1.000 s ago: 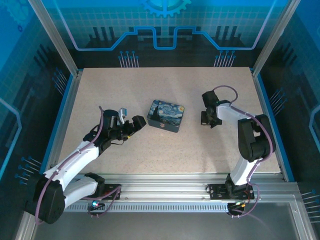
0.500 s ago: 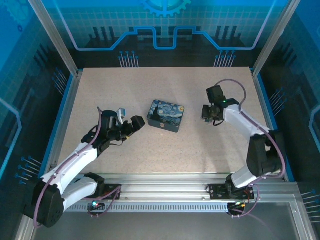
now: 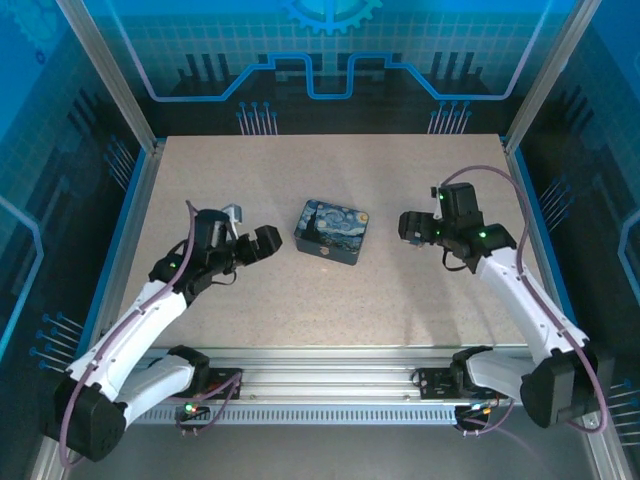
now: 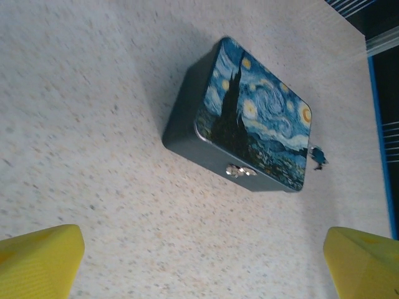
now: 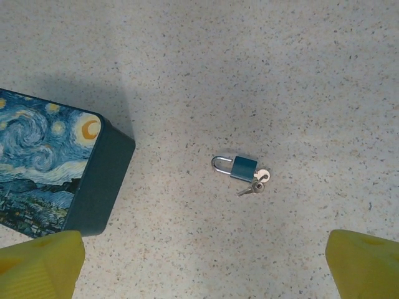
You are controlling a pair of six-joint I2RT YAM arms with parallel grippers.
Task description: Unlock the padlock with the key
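**Padlock loose on the table next to the tin, both pincers wide open**

Looking at my feeds from here. The main thing around is the starry-night tin (image 3: 333,232) in the middle of the speckled table (image 5: 312,75). Its lid is down, and there's a small silvery latch (image 4: 240,171) on one side wall. On the overhead cam the left gripper (image 3: 265,243) sits at the tin's 9 o'clock and the right gripper (image 3: 408,228) at its 3 o'clock, neither touching it. Both are released: the yellow fingers (image 5: 37,265) are spread far apart with nothing between them.

On the right wrist cam the padlock (image 5: 235,167) lies flat on the table. The tin is at its 9 o'clock, near but not touching, and nothing covers the lock. It has a teal body and a silvery shackle that points to 9 o'clock and looks seated. The key (image 5: 252,187) touches the body's other end, at about its 4 o'clock. I can't tell if it's in the keyhole.
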